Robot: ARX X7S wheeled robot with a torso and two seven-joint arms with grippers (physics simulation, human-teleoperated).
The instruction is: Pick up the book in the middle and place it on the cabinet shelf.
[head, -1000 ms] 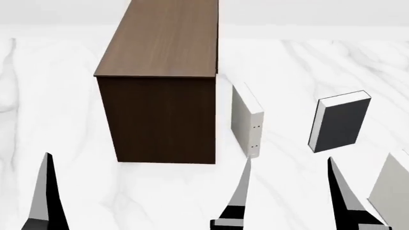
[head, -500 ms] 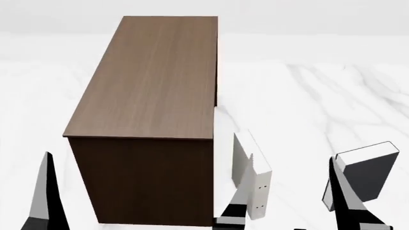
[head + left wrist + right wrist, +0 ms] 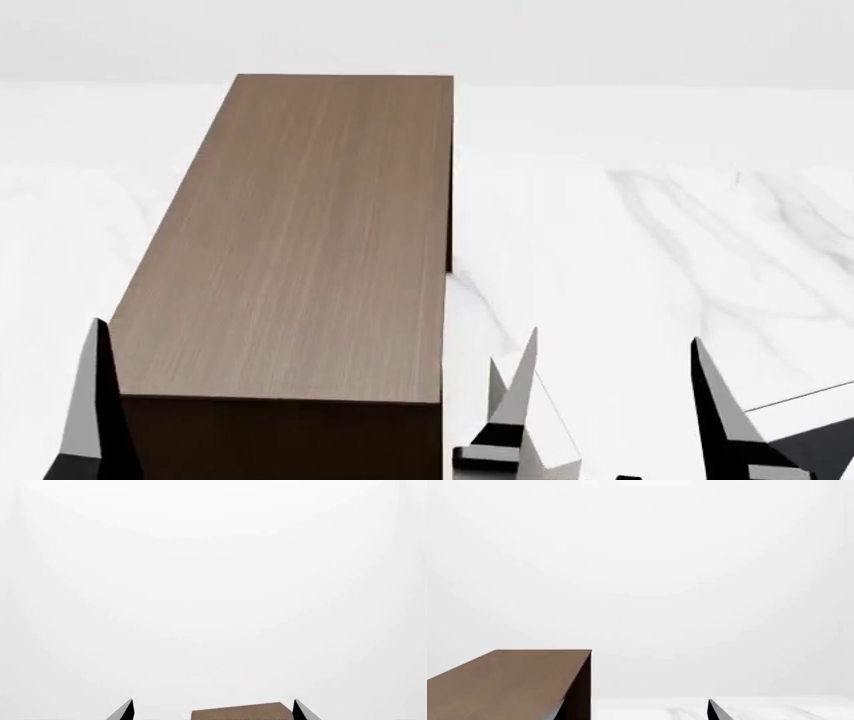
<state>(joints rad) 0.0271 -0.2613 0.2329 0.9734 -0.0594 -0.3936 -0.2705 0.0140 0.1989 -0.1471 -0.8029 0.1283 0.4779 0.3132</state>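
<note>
Both tools are hanging released in front of the cabinet, and the book is lying at the lower right corner of the head view.

The cabinet shelf [image 3: 300, 235] is standing on the white marble floor [image 3: 641, 240] and is showing its flat light-brown top. The left tool [image 3: 212, 711] is staying open, with nothing between its two dark fingertips; only one fingertip [image 3: 96, 400] of it is showing in the head view. The right tool [image 3: 617, 400] is also spread wide and is holding nothing. The book [image 3: 821, 440], dark grey with white page edges, is resting on the floor just beside the right tool, mostly cut by the frame. An off-white book [image 3: 534, 445] is standing near the cabinet, partly hidden behind one finger of the right tool.
</note>
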